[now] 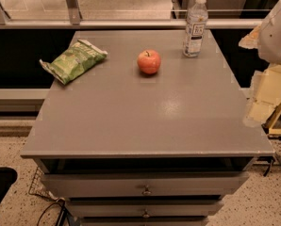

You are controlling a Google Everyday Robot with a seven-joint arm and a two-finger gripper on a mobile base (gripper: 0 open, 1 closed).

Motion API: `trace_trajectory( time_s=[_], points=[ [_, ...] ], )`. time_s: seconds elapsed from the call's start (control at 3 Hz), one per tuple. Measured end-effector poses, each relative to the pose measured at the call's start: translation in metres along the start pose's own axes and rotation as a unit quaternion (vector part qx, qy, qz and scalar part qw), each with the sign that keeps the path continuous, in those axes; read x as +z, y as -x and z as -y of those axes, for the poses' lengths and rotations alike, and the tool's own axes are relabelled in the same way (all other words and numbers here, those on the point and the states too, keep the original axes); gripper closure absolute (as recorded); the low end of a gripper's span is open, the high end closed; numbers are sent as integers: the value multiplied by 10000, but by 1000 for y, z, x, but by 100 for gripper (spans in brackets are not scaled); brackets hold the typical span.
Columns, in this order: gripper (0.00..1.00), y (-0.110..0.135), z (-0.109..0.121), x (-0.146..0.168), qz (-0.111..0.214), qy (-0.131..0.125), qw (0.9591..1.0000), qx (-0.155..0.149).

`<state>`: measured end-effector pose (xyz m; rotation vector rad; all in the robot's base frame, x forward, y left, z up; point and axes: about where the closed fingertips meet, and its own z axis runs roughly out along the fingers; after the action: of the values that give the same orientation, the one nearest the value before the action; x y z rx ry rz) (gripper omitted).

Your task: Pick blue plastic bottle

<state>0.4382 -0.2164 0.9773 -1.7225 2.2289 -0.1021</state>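
The bottle (195, 26) stands upright at the far right corner of the gray cabinet (145, 121) top. It has a white cap and a white label whose dark print is too small to read. A red apple (149, 61) sits to its left, and a green chip bag (74, 60) lies further left, its lettering illegible. A white arm (276, 29) housing shows at the right edge, near the bottle. The gripper is partly in view there, and it is open.

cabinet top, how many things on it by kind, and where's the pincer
blue plastic bottle: 1
red apple: 1
green snack bag: 1
total: 3
pincer: partly in view; it shows with the white arm at the right edge
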Motion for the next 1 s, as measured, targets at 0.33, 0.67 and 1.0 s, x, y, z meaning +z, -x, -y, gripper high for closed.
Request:
trace_trajectory(
  time_s=[0.33,0.67,1.0],
  points=[
    [0,1,3,-1,30,-80,10000,22],
    [0,-2,31,5,546,-395,9966,475],
    [0,7,78,8,1366,-865,9823,946]
  ],
)
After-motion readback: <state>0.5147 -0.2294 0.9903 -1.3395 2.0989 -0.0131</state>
